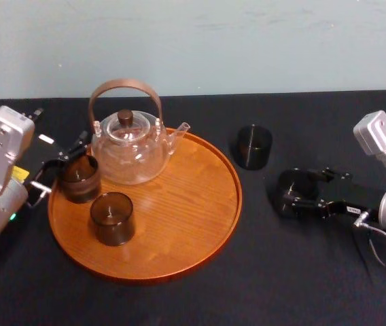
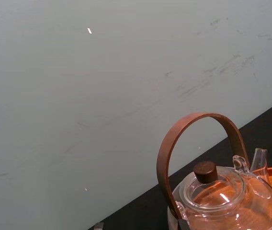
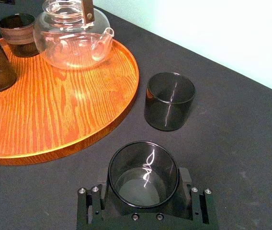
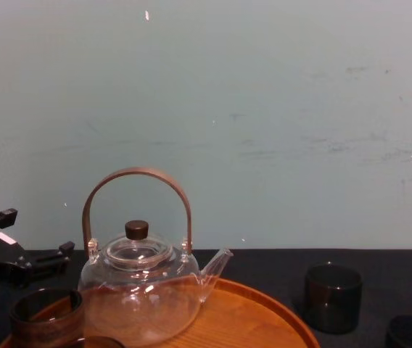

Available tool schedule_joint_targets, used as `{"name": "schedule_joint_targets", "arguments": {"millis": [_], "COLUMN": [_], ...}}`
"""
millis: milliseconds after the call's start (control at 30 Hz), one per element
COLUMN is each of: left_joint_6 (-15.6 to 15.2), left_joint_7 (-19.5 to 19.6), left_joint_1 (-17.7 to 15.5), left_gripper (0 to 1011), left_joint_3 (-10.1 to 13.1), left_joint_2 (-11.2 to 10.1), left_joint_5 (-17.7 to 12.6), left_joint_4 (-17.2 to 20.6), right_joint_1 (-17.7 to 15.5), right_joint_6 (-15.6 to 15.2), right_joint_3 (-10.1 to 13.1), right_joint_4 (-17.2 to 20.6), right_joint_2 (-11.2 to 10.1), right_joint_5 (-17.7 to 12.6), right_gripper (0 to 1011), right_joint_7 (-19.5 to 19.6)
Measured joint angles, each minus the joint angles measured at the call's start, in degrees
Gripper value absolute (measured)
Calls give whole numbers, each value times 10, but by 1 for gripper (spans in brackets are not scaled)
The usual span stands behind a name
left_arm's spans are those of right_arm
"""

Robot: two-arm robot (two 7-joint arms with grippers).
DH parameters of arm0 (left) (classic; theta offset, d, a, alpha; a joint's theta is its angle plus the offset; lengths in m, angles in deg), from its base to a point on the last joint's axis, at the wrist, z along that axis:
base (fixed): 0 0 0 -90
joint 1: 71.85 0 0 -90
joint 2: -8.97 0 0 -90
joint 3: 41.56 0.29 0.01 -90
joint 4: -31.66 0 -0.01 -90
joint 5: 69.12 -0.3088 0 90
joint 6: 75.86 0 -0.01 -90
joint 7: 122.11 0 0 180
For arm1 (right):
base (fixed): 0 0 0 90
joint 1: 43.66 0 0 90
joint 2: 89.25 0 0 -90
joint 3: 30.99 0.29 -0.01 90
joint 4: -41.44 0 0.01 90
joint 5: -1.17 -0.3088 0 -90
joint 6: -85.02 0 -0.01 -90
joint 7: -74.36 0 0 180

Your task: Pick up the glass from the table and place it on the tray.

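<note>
The smoky glass tumbler (image 3: 143,163) is found on the black table (image 1: 302,272), well to the right of the tray (image 1: 179,197) and apart from its rim. It is seated between the jaws of the right gripper (image 3: 143,181), which are pressed against its opposite walls. Whether its base is lifted off the cloth cannot be told.

The tumbler is judged light, rigid and brittle, with a smooth, slippery wall. A firm but moderate squeeze across the middle of the wall is advised, with the mouth kept upward. The rim should be left alone, as thin glass may chip there.

A second, matching tumbler (image 1: 253,147) is seen on the table between the held one and the tray, just beside the tray's edge. It should be passed over or round on the way across.

On the tray, a glass teapot (image 1: 130,149) with a brown hoop handle is set at the back, and two more dark tumblers (image 1: 79,178) (image 1: 112,217) at the left. The bare wood at the tray's right is judged the safest landing place.

The left gripper (image 1: 60,166) is held at the tray's left edge, by the rear tumbler; it is spread open
</note>
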Motion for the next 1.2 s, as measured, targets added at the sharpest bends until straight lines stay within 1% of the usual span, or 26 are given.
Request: {"name": "schedule_joint_targets", "arguments": {"millis": [333, 500, 600, 867, 1000, 1133, 1200], "left_joint_6": [0, 0, 0, 0, 0, 0, 0], "left_joint_7": [0, 0, 0, 0, 0, 0, 0], "left_joint_1": [0, 0, 0, 0, 0, 0, 0], "left_gripper": [1001, 1002, 1001, 1001, 1001, 1001, 1001], "left_joint_3": [0, 0, 0, 0, 0, 0, 0], "left_joint_2": [0, 0, 0, 0, 0, 0, 0], "left_joint_5": [0, 0, 0, 0, 0, 0, 0], "left_joint_4": [0, 0, 0, 0, 0, 0, 0], "right_joint_1": [0, -2, -2, 5, 15, 28, 38], "right_joint_6": [0, 3, 4, 13, 19, 25, 29], "right_joint_3": [0, 5, 7, 10, 5, -6, -15], "right_joint_4": [0, 2, 6, 29, 37, 40, 41], "right_joint_2": [0, -1, -4, -18, -22, -21, -18], "right_joint_5": [-1, -9, -13, -25, -25, -24, -23], "right_gripper": [882, 882, 882, 882, 882, 882, 882], "right_joint_7": [-1, -5, -8, -25, -34, -44, -52]}}
